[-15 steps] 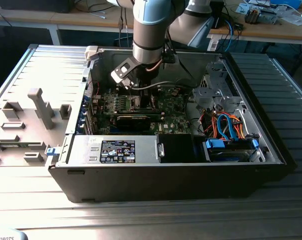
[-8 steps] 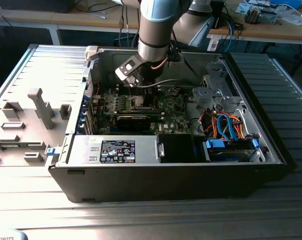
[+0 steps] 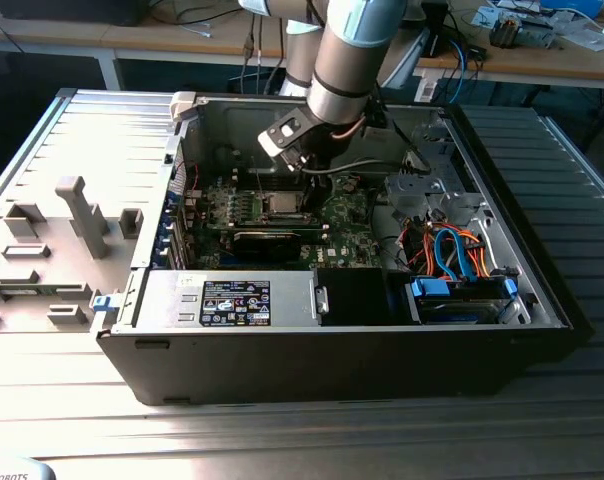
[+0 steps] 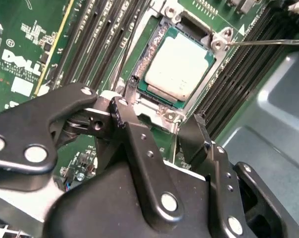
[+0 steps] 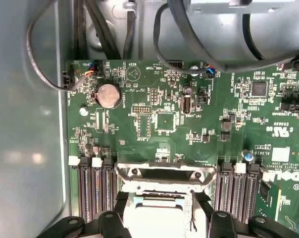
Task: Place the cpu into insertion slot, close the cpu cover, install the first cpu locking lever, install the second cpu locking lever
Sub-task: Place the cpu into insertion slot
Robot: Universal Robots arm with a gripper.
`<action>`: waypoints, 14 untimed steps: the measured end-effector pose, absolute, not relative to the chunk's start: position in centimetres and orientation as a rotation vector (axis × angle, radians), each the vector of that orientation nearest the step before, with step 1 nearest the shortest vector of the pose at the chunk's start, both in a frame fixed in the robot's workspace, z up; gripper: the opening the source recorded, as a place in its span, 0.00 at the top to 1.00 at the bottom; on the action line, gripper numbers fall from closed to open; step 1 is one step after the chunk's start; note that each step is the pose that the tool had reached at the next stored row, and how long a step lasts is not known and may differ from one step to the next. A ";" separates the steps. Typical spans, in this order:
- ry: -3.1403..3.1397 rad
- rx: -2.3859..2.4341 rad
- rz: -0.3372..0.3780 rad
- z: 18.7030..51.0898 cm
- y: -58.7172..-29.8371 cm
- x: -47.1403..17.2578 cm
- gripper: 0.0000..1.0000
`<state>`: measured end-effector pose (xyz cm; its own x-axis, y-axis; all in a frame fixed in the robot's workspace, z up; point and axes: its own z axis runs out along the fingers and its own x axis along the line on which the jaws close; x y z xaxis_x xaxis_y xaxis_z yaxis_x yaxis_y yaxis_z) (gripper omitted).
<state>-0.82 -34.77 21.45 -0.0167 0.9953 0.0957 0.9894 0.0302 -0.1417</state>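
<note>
A computer case (image 3: 332,365) lay open on the ribbed tabletop (image 3: 282,440), cluttered benches (image 3: 582,62) behind. The tool (image 4: 159,121) hung spread and empty inside, the cpu (image 4: 178,67) seated in the insertion slot (image 4: 152,49) just beyond.

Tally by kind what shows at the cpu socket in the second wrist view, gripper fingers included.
cpu: 1
insertion slot: 1
locking levers, thin metal rods: 2
gripper fingers: 2
Total: 6
</note>
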 end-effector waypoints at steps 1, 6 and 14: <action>-2.127 -2.077 0.052 21.4 -34.8 -0.8 0.38; -2.129 -2.079 0.047 21.4 -34.7 -2.4 0.38; -2.131 -2.078 0.048 20.8 -34.4 -3.2 0.38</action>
<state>-3.20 -34.36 20.80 -0.0185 0.9952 0.0957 0.9900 0.0317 -0.1376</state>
